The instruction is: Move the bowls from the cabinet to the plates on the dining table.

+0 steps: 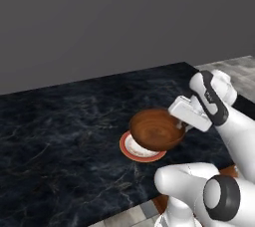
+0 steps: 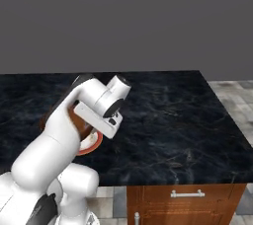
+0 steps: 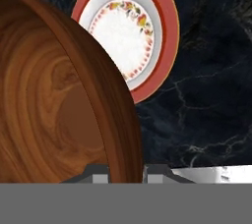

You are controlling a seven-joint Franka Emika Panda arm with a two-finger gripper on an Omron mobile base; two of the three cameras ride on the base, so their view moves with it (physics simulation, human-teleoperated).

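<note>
Left base view: brown bowl [image 1: 156,130] held at its right rim by gripper [image 1: 182,124], hanging tilted just above orange-rimmed plate [image 1: 140,149]. Overlaps the plate's rear half from this angle; whether touching, can't tell. Plate flat on black marbled dining table [image 1: 64,126], near the front edge. Bowl interior wood-grained, empty. Grey wall behind, strip of floor tiles at far right.

Right base view: arm blocks most of the action. Just a sliver of bowl [image 2: 81,126] peeking out beside the forearm, and an orange arc of plate [image 2: 94,144] below the hand. Fingers hidden behind the white hand body. Adds what the left view lacks: table's right end and front edge, plus wooden base [image 2: 185,203] underneath with a silver drawer handle [image 2: 187,194].

Hand view: closest look at the grip. Two fingertips [image 3: 96,172] at the bottom, clamped on the bowl wall [image 3: 74,105], one inside the rim, one outside. Bowl fills the left side. Plate [image 3: 170,31] seen face-on beyond the rim: white centre, floral ring, orange-red border, partly covered by the bowl edge. Marble veins [image 3: 206,95] around it.
</note>
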